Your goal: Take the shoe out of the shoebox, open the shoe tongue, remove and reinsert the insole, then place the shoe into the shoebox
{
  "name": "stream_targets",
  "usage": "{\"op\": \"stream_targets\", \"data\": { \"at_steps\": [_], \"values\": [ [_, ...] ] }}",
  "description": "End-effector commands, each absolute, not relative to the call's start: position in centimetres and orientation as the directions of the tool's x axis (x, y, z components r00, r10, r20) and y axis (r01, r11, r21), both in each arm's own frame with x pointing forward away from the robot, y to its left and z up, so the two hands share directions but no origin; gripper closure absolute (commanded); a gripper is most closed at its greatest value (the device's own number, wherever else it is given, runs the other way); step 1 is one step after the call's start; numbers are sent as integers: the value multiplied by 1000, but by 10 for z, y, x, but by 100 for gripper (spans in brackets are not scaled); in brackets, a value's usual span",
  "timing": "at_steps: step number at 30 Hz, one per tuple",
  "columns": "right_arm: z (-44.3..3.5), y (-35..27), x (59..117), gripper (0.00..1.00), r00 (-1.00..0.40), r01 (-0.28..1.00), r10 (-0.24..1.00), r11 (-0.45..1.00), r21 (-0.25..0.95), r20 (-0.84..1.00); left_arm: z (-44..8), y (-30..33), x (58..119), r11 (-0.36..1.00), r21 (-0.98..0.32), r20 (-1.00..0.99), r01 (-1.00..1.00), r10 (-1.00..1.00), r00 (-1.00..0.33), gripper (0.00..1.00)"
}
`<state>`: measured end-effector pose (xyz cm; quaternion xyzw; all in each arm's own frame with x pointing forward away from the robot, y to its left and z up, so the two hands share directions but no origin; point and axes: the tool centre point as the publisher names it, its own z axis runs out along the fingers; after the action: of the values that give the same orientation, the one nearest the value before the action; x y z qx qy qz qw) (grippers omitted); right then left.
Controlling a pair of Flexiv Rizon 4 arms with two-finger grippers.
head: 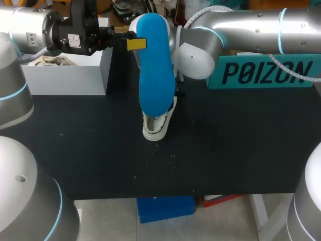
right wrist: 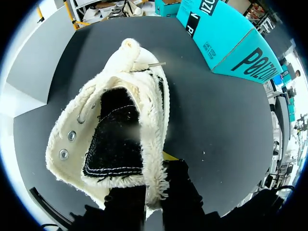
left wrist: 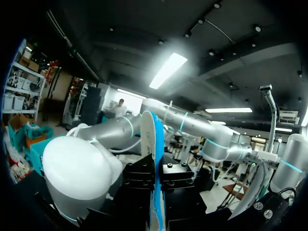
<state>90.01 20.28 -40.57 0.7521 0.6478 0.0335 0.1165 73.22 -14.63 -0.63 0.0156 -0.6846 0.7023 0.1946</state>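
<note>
Two holds carry this step. My left gripper (head: 134, 43) is pinched flat on the blue insole (head: 155, 70) near one end, and the rest of the insole hangs below the fingers toward the shoe (head: 159, 123). My right gripper (right wrist: 154, 185) is clamped on the shoe's fleecy side wall, one finger inside and one outside, with the opening facing its wrist over the dark table (head: 225, 150). No blue shows inside the shoe, so I judge the insole is out and refitting comes next. I would lead with the free end, angle it low under the tongue, and slide it along the footbed. The fleece may snag it, and a hard push could buckle it.
</note>
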Motion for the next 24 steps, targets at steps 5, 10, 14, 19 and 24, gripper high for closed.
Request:
{"op": "stream_targets", "data": {
  "at_steps": [5,10,14,19,24],
  "values": [
    [-406,202,899,100,116,969,989,-93,230,-89,-7,-148,732,13,-956,288,-294,249,-925,100],
    [-406,200,898,100,102,972,991,-79,221,-91,-7,-148,732,13,-956,288,-294,249,-925,100],
    [-403,196,899,100,94,974,991,-71,215,-96,-7,-148,732,13,-956,288,-294,249,-925,100],
    [-400,196,903,100,63,976,992,-39,213,-107,-7,-148,732,13,-956,288,-294,249,-925,100],
    [-399,198,905,100,40,978,993,-16,208,-112,-7,-148,732,13,-956,288,-294,249,-925,100]
  ]
}}
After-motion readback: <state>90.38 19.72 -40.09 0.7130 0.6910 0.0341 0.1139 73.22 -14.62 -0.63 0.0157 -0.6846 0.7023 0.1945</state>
